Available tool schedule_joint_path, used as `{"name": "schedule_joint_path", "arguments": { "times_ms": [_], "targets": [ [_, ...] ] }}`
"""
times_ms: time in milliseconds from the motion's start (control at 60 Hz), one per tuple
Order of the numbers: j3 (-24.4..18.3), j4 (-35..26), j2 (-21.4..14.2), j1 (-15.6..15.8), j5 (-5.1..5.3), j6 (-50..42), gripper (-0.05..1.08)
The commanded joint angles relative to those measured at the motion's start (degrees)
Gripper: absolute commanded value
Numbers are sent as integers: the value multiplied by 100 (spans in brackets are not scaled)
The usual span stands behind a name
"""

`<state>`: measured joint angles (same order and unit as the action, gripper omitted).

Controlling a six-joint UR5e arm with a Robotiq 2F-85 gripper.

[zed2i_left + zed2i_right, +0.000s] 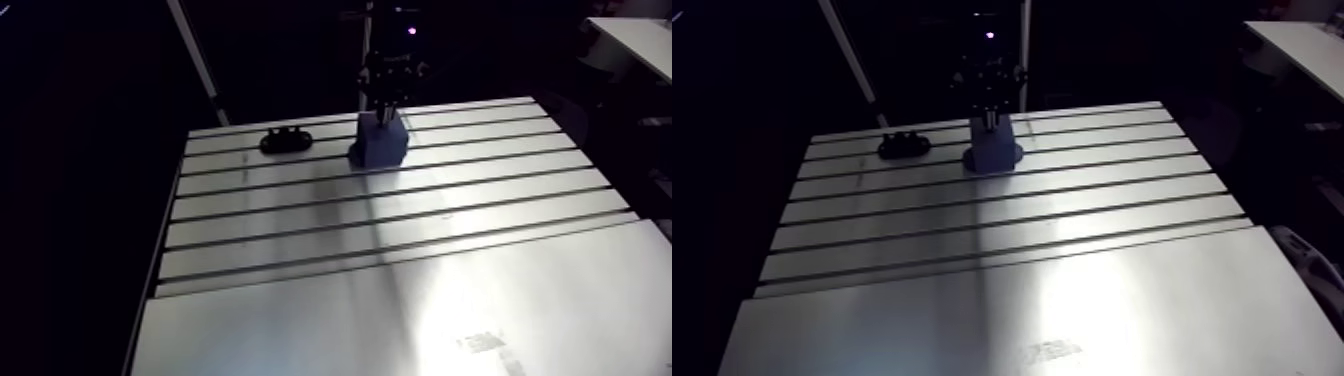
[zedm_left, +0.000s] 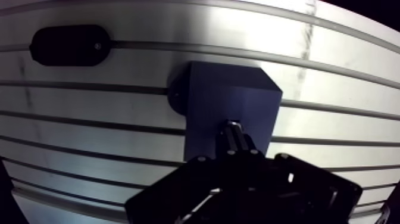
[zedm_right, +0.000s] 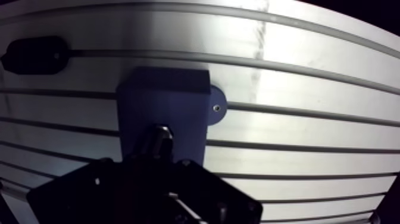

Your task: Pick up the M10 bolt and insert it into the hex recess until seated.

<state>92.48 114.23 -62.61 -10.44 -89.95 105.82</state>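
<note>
The gripper (image 2: pixel 234 132) is basically all matte black up close: a chunky, angular body with flat linkage bars folding out on both sides. A few small round pin heads (image 2: pixel 201 159) catch the light along the front edge of that body, little grey dots on the black. From the arm view the wrist (image 1: pixel 391 68) is just a dark knobbly silhouette. There's a tiny pinkish-purple light (image 1: pixel 412 33) glowing above it, maybe a status LED, too dim to be sure.
</note>
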Motion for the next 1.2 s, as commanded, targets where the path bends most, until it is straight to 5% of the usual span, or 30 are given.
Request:
{"name": "schedule_joint_path", "arguments": {
  "times_ms": [17,1200],
  "targets": [
    [2,72,0,-2,0,5,108],
    [64,140,0,-2,0,6,108]
  ]
}}
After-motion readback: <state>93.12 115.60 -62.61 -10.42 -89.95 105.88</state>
